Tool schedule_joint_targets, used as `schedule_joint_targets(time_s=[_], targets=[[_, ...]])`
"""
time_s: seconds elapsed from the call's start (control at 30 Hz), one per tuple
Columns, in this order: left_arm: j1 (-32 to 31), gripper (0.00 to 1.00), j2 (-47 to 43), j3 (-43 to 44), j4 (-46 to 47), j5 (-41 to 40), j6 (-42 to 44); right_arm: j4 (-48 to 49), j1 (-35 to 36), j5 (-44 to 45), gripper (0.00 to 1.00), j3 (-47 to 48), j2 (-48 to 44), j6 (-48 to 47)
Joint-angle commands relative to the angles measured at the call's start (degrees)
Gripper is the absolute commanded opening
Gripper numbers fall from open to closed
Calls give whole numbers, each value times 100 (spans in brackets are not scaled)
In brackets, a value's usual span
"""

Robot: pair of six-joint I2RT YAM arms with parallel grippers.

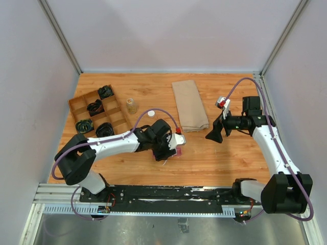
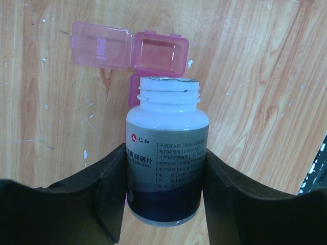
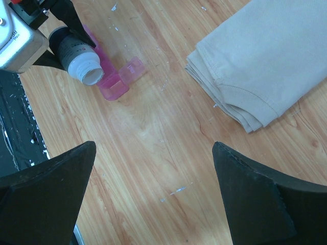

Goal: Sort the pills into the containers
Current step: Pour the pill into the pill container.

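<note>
Containers (image 2: 158,53) lie on the bench (image 2: 255,76) as one pink strip, just in front of the left pincer (image 2: 164,163). The end compartment has its lid (image 2: 99,46) folded back flat, so it can receive pills. The left pincer is clamped on a white pill bottle (image 2: 166,132) and grips its lower body from both sides. The bottle has no cap and its mouth points at the open compartment, I think in order to tip pills out; no pill is visible. The right pincer (image 3: 153,148) hangs above bare wood near a folded beige cloth (image 3: 265,61), its jaws wide apart and holding nothing, probably to keep clear of the work.
</note>
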Motion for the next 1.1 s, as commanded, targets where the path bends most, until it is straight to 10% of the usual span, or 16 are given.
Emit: schedule_joint_targets(time_s=[0.0, 1.07], targets=[[-44, 0, 108, 229, -157, -18, 71, -112, -93, -170, 98, 96, 13, -70], [-48, 0, 296, 598, -553, -78, 143, -148, -91, -203, 99, 110, 52, -88]])
